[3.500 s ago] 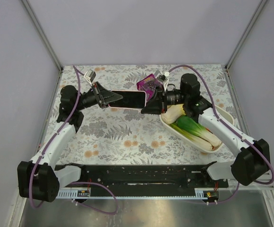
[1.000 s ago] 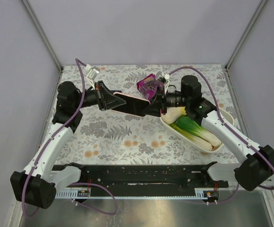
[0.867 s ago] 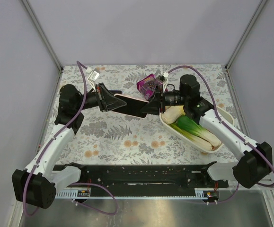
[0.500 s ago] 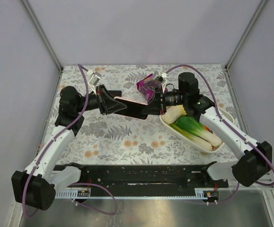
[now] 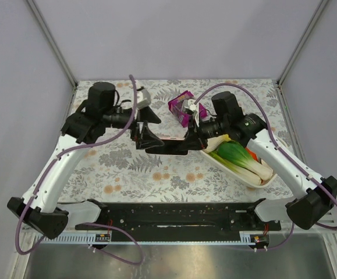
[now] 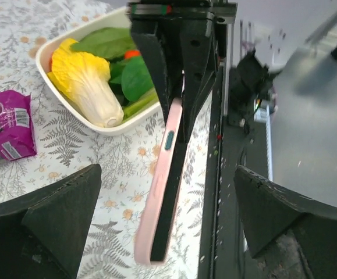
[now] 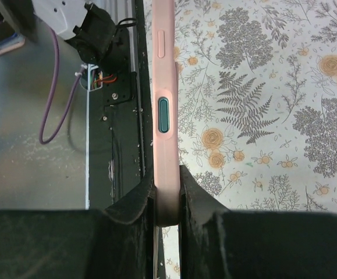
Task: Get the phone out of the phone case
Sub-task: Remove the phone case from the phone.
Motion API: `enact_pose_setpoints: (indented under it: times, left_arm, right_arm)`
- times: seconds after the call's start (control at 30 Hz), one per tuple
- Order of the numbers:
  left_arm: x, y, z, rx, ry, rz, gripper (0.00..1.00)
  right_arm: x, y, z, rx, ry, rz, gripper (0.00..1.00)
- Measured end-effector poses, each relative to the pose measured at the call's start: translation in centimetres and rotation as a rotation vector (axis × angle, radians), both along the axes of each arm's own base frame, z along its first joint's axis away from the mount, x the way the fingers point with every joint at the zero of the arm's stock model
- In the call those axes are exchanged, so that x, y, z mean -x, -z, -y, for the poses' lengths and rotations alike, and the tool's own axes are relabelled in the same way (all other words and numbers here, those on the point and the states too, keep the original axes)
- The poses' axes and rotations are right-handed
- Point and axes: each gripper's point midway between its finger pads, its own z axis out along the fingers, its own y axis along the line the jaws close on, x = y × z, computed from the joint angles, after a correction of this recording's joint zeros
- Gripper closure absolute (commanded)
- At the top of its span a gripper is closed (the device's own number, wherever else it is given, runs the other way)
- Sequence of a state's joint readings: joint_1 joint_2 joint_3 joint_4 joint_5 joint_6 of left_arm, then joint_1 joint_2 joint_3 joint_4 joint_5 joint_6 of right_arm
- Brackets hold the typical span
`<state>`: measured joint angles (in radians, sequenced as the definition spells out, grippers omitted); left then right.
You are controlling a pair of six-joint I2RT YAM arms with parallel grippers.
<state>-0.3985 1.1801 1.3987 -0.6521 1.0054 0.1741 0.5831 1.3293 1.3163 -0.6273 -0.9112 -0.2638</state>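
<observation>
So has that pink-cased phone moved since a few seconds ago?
Yes. The pink-cased phone has come nearer the arms' bases, away from the purple packet, and turned edge-on; only the right pincer grips it.

- A cased phone (image 5: 167, 149), clamped at one end by the right gripper (image 5: 186, 143), hangs edge-up across mid-table and bars the gap between the arms.
- The left gripper (image 5: 149, 130) is spread wide around the free end, with room on both sides.
- A vegetable dish (image 5: 254, 184) and a purple packet (image 5: 181, 105) crowd the right.
- Bare floral table (image 5: 113, 168) lies open on the left.
</observation>
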Motion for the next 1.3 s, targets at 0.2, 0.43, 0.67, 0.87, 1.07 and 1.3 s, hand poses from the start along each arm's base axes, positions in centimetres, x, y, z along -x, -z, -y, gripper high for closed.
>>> enact_pose_setpoints:
  times: [0.2, 0.43, 0.67, 0.87, 1.07, 1.3]
  left_arm:
    - [2.4, 4.1, 2.4, -0.224, 0.144, 0.073, 0.05]
    - [3.2, 9.0, 2.8, -0.448, 0.226, 0.072, 0.27]
    - [2.9, 9.7, 2.4, -0.516, 0.231, 0.088, 0.59]
    - [2.6, 9.9, 2.5, -0.522, 0.234, 0.112, 0.91]
    - [2.7, 10.3, 2.6, -0.510, 0.232, 0.098, 1.00]
    - [2.2, 10.7, 0.9, -0.466, 0.158, 0.029, 1.00]
  right_arm:
    - [1.6, 0.1, -0.6, 0.042, -0.060, 0.057, 1.00]
    - [1.5, 1.1, -0.1, 0.098, -0.046, 0.074, 1.00]
    - [1.4, 1.5, 0.3, 0.125, -0.029, 0.070, 1.00]
    - [1.5, 1.5, 0.6, 0.131, -0.023, 0.069, 1.00]
    - [1.5, 1.9, 0.7, 0.138, -0.027, 0.090, 0.88]
    - [0.3, 1.1, -0.2, 0.100, 0.032, 0.101, 0.18]
